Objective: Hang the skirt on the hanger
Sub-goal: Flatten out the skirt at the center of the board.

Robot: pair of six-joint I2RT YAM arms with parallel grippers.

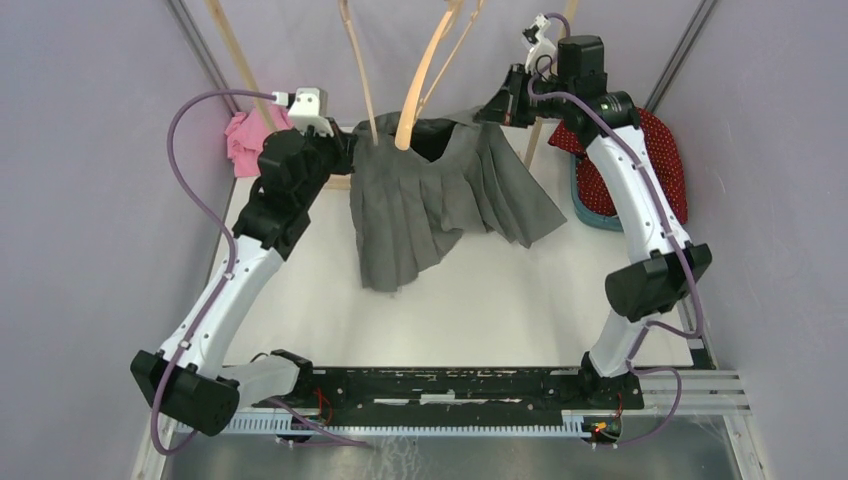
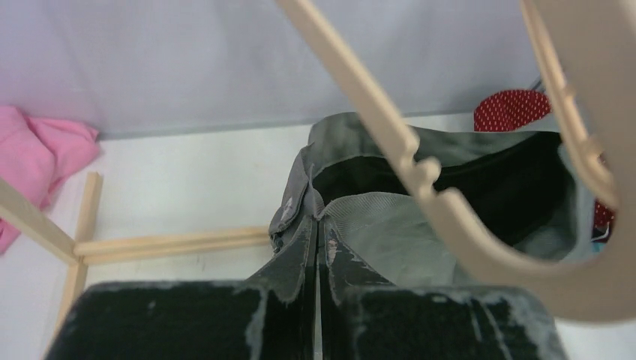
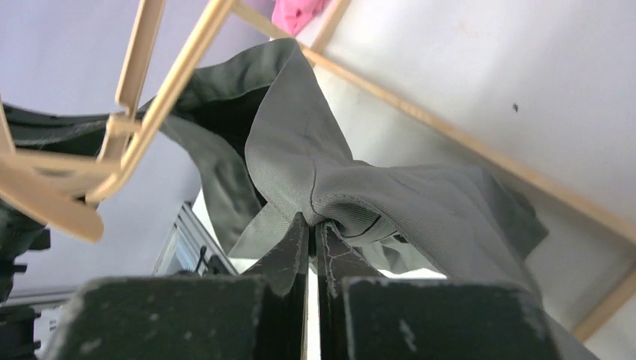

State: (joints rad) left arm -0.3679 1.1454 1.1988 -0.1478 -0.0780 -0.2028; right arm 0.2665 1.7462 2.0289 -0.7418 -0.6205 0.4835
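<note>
A grey pleated skirt (image 1: 440, 195) hangs in the air at the back of the table, its waistband stretched open between both grippers. My left gripper (image 1: 345, 145) is shut on the left end of the waistband (image 2: 319, 214). My right gripper (image 1: 497, 108) is shut on the right end of the waistband (image 3: 330, 202). A beige hanger (image 1: 420, 90) hangs from above, and its lower arm is outside the open waist. In the left wrist view the hanger (image 2: 450, 202) curves across the opening. In the right wrist view the hanger (image 3: 142, 112) is at the left.
A pink cloth (image 1: 248, 140) lies at the back left by a wooden rack frame (image 1: 240, 60). A red dotted cloth (image 1: 660, 150) sits on a teal basket (image 1: 590, 205) at the back right. Purple walls close in the sides.
</note>
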